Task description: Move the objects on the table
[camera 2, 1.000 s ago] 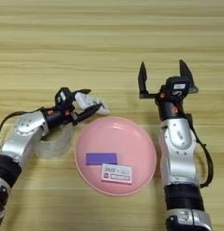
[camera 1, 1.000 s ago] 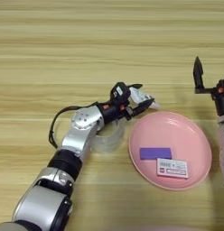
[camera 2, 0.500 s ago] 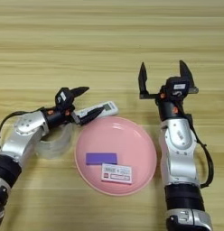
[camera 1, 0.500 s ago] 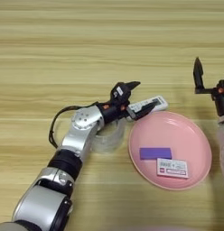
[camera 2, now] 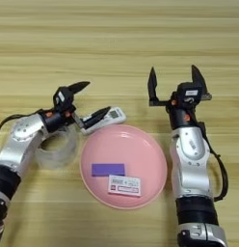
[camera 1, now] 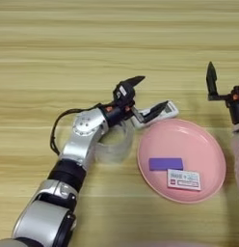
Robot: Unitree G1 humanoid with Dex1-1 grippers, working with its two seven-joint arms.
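Observation:
The slim white remote control (camera 2: 113, 116) lies on the table (camera 2: 116, 43), just beyond the far left rim of the pink plate (camera 2: 145, 154). My left gripper (camera 2: 98, 96) is open right at it. Its lower finger lies along the remote's left part and its upper finger is raised above. The small white box with a red edge (camera 2: 124, 185) rests flat in the plate's near half. My right gripper (camera 2: 173, 72) stands open and empty to the right of the plate, fingers pointing away from me.
A flat purple block (camera 2: 108, 169) lies in the plate beside the white box. A clear tape roll (camera 2: 56, 147) sits on the table under my left forearm, just left of the plate.
My left gripper was shut on the remote a second ago. It has opened wide, and the remote now lies on the table by the plate's rim. The right arm has not moved.

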